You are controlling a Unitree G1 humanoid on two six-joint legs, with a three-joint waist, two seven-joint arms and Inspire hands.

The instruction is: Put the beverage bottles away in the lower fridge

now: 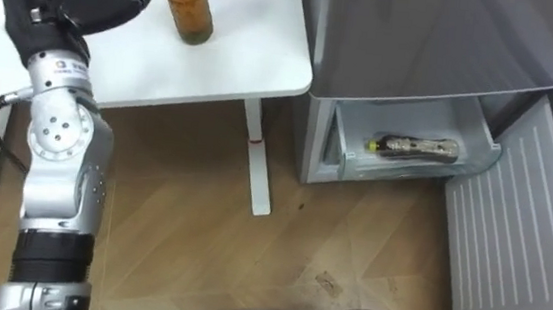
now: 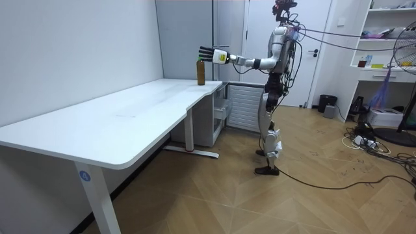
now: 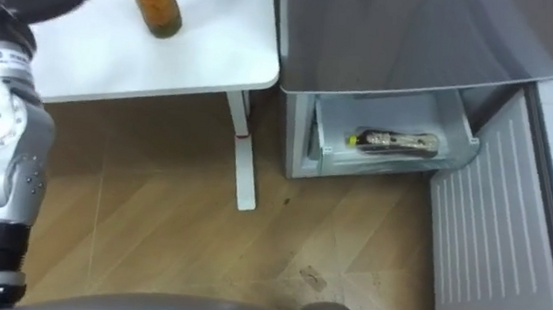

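Left eye view: the robot's left hand (image 1: 44,4), fingers loosely spread and holding nothing, hovers just beside an amber bottle (image 1: 186,2) standing on the white table (image 1: 245,52); a second bottle (image 1: 415,148) lies in the fridge's open lower drawer (image 1: 401,114).

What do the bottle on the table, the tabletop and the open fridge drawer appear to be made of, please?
The bottle on the table is clear plastic or glass, hard to tell which; amber liquid shows through it. The tabletop is probably smooth white laminate, with an even matt surface. The fridge drawer is likely pale translucent plastic, with thin moulded walls around the lying bottle.
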